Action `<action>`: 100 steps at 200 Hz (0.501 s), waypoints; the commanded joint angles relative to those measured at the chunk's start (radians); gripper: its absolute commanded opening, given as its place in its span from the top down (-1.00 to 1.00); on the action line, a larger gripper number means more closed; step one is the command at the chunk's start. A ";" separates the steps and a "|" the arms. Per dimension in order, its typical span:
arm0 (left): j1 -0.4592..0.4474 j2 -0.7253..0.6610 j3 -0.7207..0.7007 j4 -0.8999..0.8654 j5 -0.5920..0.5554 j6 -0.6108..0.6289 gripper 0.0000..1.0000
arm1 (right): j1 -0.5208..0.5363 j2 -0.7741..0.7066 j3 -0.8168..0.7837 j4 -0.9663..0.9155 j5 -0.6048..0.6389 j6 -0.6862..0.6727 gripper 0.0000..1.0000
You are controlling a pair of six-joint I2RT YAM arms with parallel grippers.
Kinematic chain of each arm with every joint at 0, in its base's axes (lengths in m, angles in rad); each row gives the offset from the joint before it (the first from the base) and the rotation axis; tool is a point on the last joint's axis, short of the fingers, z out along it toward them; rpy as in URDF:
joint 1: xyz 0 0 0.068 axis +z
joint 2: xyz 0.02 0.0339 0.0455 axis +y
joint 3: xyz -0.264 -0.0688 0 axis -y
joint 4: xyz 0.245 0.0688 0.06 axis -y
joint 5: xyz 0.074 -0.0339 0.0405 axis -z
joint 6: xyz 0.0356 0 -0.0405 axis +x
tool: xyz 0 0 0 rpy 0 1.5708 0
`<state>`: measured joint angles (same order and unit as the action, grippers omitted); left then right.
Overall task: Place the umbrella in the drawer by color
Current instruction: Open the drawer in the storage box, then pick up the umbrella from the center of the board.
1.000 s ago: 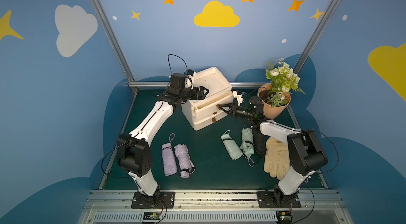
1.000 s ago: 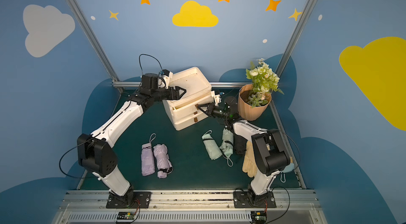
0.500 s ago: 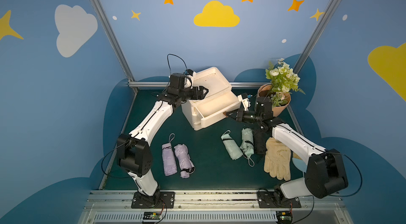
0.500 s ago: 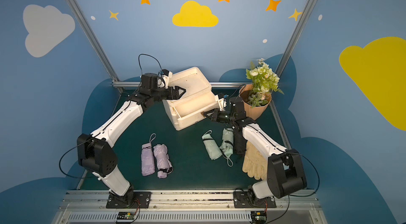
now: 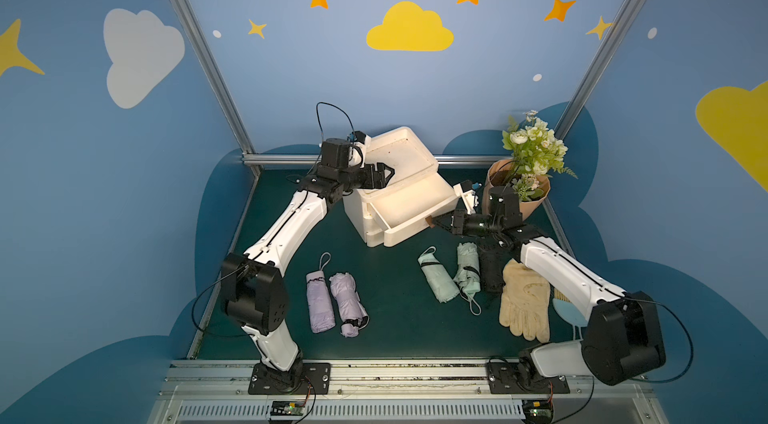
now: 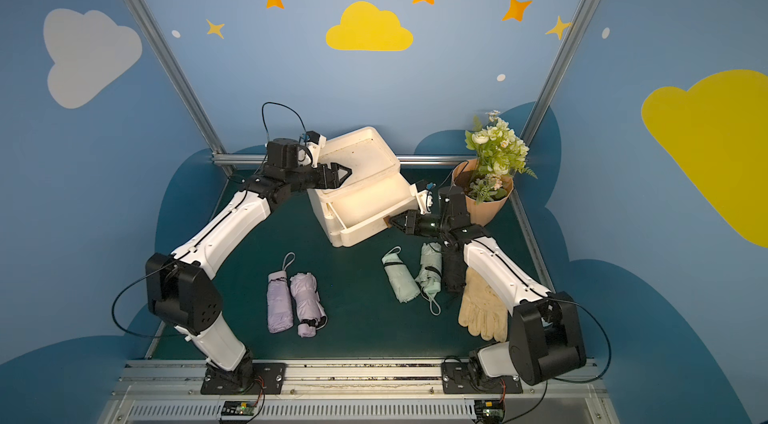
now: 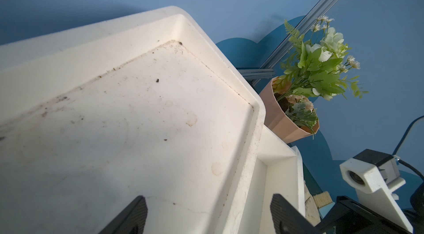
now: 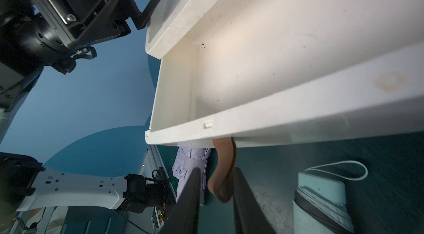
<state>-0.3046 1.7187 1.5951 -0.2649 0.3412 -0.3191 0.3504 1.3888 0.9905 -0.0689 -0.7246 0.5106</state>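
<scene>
Elbows are bent toward the drawer unit (image 5: pixel 356 216). The left gripper (image 5: pixel 387 172) is held spread above its top. The right gripper (image 8: pixel 216 172) is parted loosely around the strap (image 8: pixel 224 166) of the open drawer (image 5: pixel 415 206). Lilac umbrellas (image 5: pixel 320 303) and mint umbrellas (image 5: pixel 436 281) are laid on the mat (image 5: pixel 395 320).

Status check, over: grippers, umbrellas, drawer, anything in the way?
Left gripper open over cabinet top. Right gripper open, astride brown tab. Upper drawer out, bare; lilac umbrellas and mint umbrellas on mat. Nothing blocks drawer.

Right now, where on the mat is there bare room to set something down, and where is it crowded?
Bare mat lies between the lilac umbrellas and the mint umbrellas, running back to the drawer cabinet. The pulled-out top drawer is empty too. Crowded: the right side, where mint umbrellas, cream glove and the right arm pack together.
</scene>
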 commanded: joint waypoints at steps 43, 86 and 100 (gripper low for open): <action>0.007 -0.141 0.011 -0.110 -0.036 0.062 -0.81 | -0.025 -0.163 0.119 -0.377 0.175 -0.258 -0.18; 0.007 -0.354 -0.199 -0.068 -0.100 0.038 -0.93 | 0.031 -0.298 0.131 -0.595 0.332 -0.358 -0.50; 0.007 -0.435 -0.308 -0.038 -0.141 0.018 -0.97 | 0.066 -0.341 0.109 -0.644 0.390 -0.357 -0.58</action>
<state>-0.3012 1.3773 1.4235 -0.3260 0.2691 -0.2832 0.3698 1.1069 1.1145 -0.5369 -0.4606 0.2146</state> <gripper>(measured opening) 0.973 0.767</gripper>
